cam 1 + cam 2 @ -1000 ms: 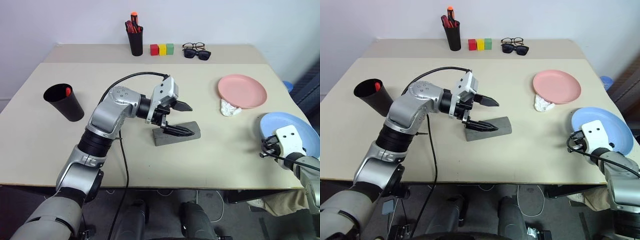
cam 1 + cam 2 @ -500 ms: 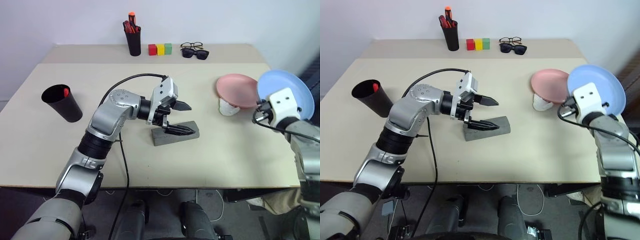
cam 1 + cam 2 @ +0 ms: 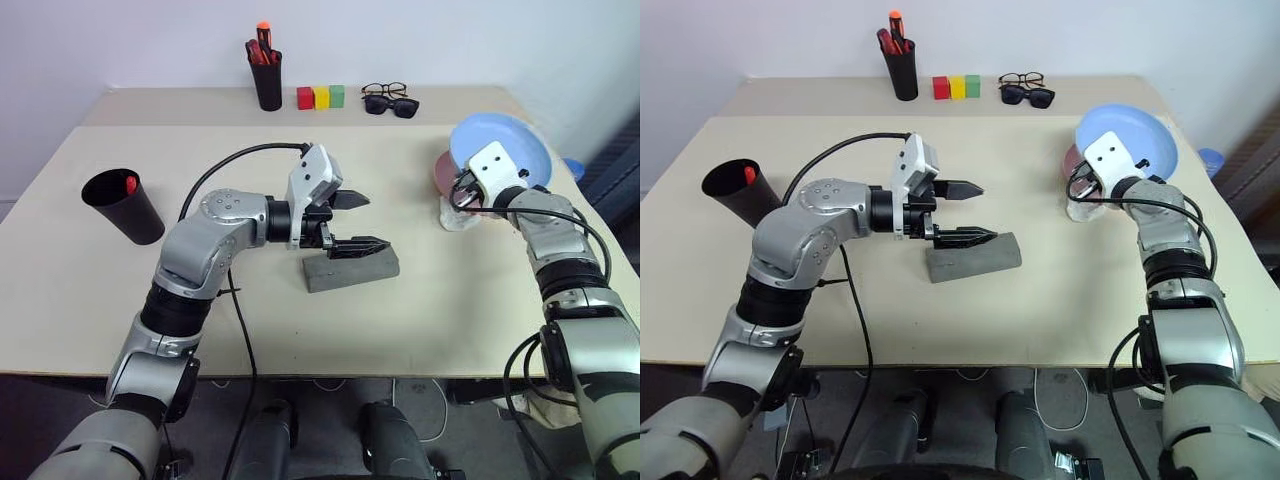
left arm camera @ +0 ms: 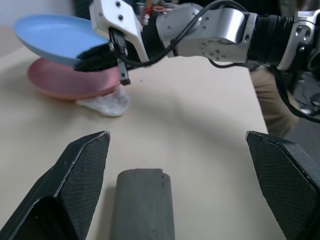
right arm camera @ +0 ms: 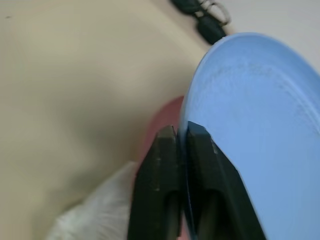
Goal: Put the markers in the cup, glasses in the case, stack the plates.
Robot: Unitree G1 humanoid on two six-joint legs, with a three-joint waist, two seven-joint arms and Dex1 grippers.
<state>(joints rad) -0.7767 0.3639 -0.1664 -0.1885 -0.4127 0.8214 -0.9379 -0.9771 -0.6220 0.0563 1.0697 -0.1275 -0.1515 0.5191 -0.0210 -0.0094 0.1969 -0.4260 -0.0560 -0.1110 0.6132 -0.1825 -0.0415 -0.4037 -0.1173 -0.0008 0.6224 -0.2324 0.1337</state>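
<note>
My right gripper (image 3: 462,195) is shut on the rim of the light blue plate (image 3: 505,150) and holds it tilted just above the pink plate (image 4: 60,82). The right wrist view shows both fingers (image 5: 160,165) pinching that rim. Over the closed grey case (image 3: 350,268) at the table's middle, my left gripper (image 3: 375,220) stands wide open and holds nothing. The black cup (image 3: 125,205) is at the left with a red marker (image 3: 133,183) poking out. The wire-framed glasses (image 3: 385,91) lie at the far edge.
Black sunglasses (image 3: 392,106) lie against the glasses. A black pen holder (image 3: 268,75) with orange-red markers and three coloured blocks (image 3: 322,97) stand along the far edge. A crumpled white tissue (image 3: 458,217) lies at the pink plate's near side.
My right arm has lifted the blue plate from the near right of the table and carried it forward and left over the pink plate. The left gripper turned slightly above the case.
</note>
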